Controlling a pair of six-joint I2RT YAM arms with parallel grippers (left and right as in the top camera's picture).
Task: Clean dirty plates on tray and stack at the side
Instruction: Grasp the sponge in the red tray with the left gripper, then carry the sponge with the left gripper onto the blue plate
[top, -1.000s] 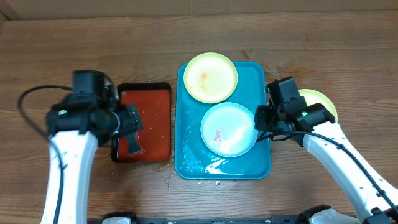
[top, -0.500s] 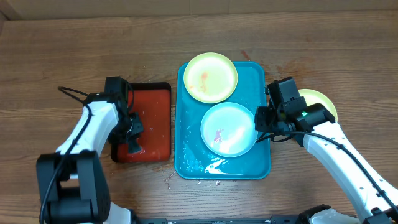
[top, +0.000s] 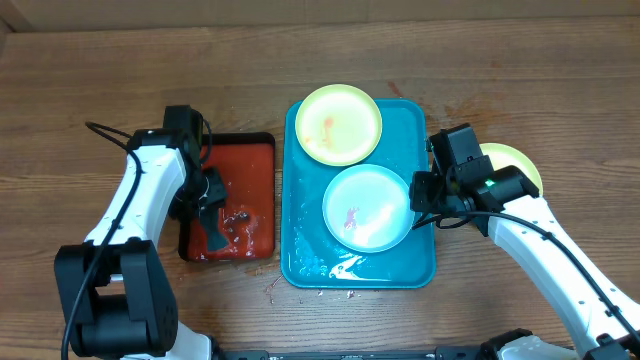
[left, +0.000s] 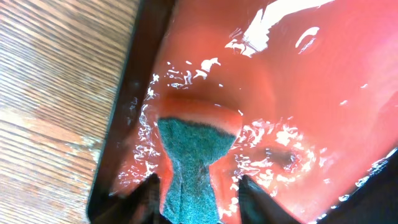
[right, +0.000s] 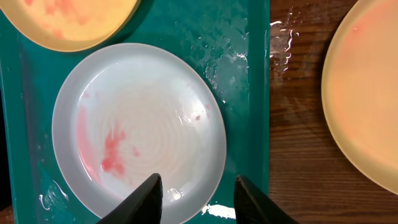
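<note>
Left end effector (left: 196, 193) is open around a sponge (left: 194, 140), green scouring face up and orange foam at the tip. The sponge is pressed into shallow water (left: 273, 140) in the red tray (left: 298, 68), at 9 o'clock of the turquoise tray (top: 300, 250). Right end effector (right: 199, 196) hangs with fingers apart at the 4 o'clock edge of the light blue plate (right: 140, 130); contact cannot be told. That plate lies pink-smeared in the turquoise tray's 6 o'clock half. A yellow-green plate (top: 340, 124) with an orange smear sits at the 12 o'clock end, overlapping the rim. A second yellow-green plate (top: 522, 163) rests on the table (top: 100, 80) at 3 o'clock, partly hidden by the right arm.
</note>
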